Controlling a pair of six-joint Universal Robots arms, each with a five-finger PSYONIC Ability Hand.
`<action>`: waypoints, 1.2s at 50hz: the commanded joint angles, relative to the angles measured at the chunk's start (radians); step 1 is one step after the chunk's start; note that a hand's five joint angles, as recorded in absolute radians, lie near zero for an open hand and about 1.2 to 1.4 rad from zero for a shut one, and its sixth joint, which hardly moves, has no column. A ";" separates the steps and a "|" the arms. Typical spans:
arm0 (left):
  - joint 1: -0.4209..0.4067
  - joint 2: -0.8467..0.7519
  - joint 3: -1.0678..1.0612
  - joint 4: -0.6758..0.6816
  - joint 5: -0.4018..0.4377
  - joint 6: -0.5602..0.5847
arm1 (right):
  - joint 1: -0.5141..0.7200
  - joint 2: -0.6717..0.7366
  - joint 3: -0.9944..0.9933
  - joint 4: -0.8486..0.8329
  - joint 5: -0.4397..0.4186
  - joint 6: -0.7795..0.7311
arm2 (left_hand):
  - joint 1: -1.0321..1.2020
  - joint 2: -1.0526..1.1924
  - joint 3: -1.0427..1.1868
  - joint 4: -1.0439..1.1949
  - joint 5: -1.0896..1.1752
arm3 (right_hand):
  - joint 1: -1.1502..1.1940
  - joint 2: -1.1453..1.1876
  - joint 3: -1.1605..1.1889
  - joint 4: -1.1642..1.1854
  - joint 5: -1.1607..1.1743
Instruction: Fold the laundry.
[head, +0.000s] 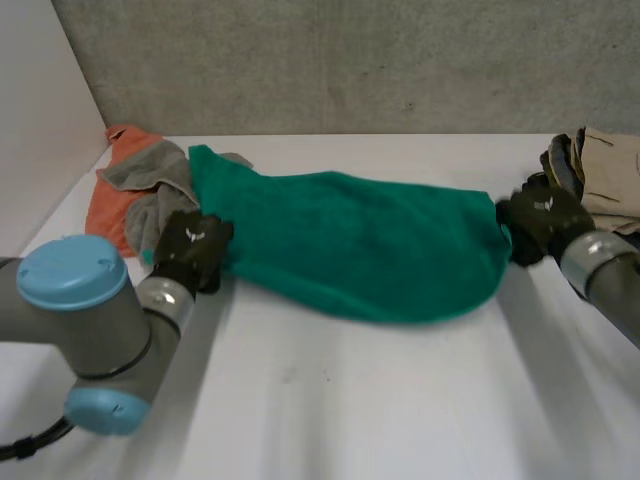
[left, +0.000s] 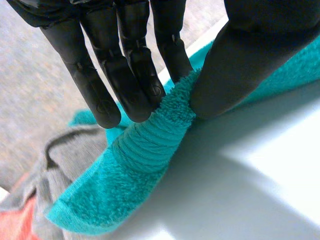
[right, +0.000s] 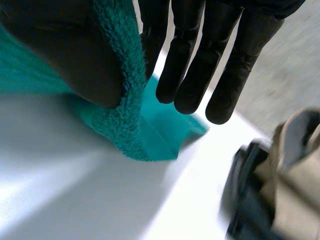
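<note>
A white table (head: 330, 400) stands before a grey wall (head: 350, 60). A teal terry towel (head: 370, 245) spans the table between the two hands. The left hand (left: 125, 75) pinches the edge at one end. Its thumb presses the pile against straight fingers, and the towel's hemmed corner reaches past the fingertips. Just beyond that hand lie a grey garment (head: 150, 180) and an orange cloth (head: 108, 205). The grey one lies partly over the orange and touches the towel. The right hand (right: 200, 55) grips the opposite end the same way, with the thumb on one side of the edge and the fingers on the other. A folded corner lies under its fingertips. Beside this hand, apart from the towel, sits a heap of beige and dark clothes (head: 600, 170).
</note>
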 joint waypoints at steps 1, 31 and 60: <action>-0.018 0.210 -0.121 -0.277 -0.001 0.039 | -0.152 -0.110 0.088 0.364 -0.045 -0.295 | 0.262 0.199 0.203 0.195 0.244 | 0.408 0.222 0.213 0.205 0.231; -0.073 0.029 0.063 -0.140 -0.004 0.187 | -0.120 -0.032 0.056 0.190 0.068 -0.277 | 0.262 0.199 0.203 0.195 0.244 | 0.408 0.222 0.213 0.205 0.231; 0.044 -0.068 0.798 0.331 0.005 0.179 | 0.054 0.001 -0.444 -0.654 0.256 0.164 | 0.262 0.199 0.203 0.195 0.244 | 0.408 0.222 0.213 0.205 0.231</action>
